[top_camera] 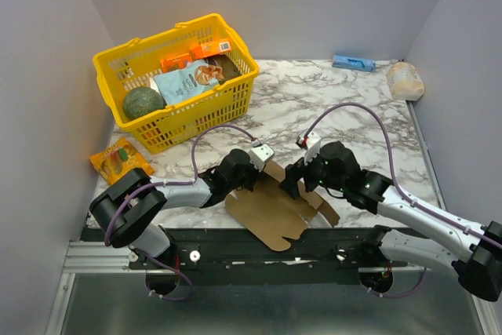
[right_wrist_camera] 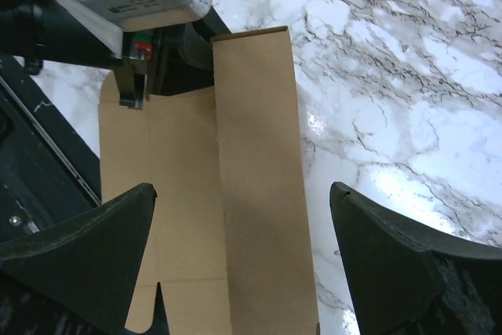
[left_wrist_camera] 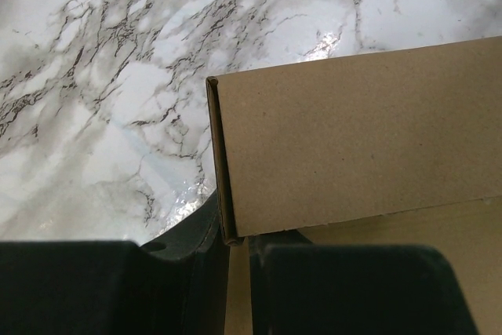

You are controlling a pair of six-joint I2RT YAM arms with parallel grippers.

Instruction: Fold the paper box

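The paper box is a flat brown cardboard sheet with notched flaps, lying at the table's near edge between both arms. One long panel is folded up and over the rest of the sheet. My left gripper is shut on the far left end of the box; in the left wrist view the folded edge runs down into the narrow gap between its jaws. My right gripper hovers over the folded panel with its fingers wide open, touching nothing.
A yellow basket with packets and a green round item stands at the back left. An orange packet lies on the marble left of the arms. A small blue box and a beige bundle sit at the back right.
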